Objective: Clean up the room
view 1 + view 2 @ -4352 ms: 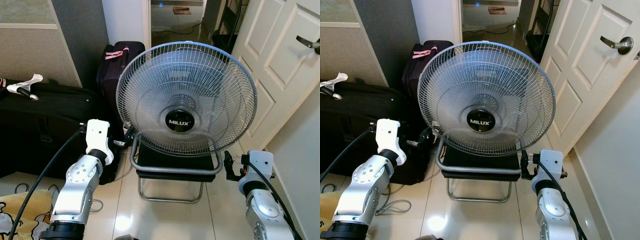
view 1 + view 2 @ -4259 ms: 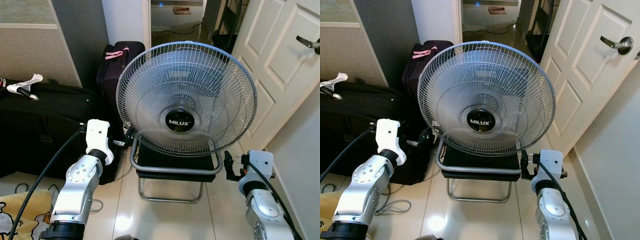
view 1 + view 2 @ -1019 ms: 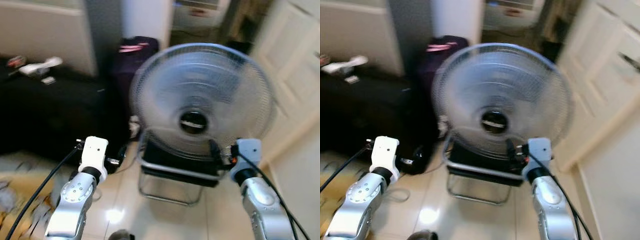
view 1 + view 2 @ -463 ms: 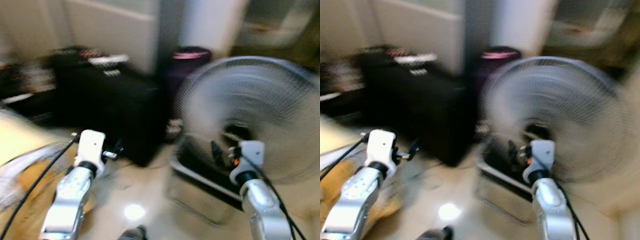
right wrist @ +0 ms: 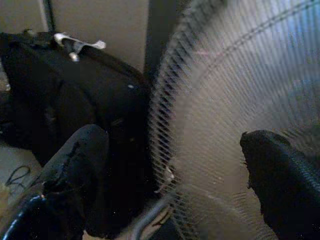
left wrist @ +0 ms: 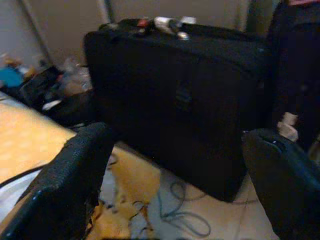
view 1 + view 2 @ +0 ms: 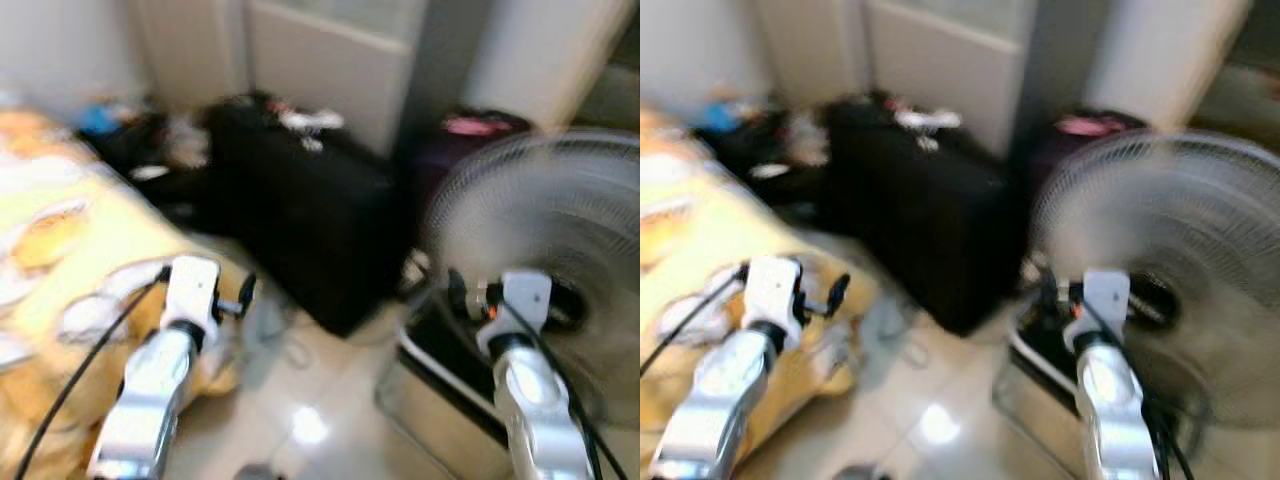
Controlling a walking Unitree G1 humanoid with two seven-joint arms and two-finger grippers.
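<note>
Looks like it's scouting for clutter, left claw (image 6: 175,165) and right claw (image 5: 165,165) both apart and empty, so next it needs a target near the black suitcase (image 7: 300,215).

Blurred fan (image 7: 560,290), right edge cropped

The right end effector (image 5: 175,185) has its two black fingers (image 5: 75,165) spread wide apart, holding nothing. Just in front of them is the round wire cage of a big fan (image 5: 240,95), a bit blurry. Beside the fan stands a black suitcase (image 5: 75,95) with a white tag (image 5: 80,42) on top, against a tan wall (image 5: 100,25).
</note>
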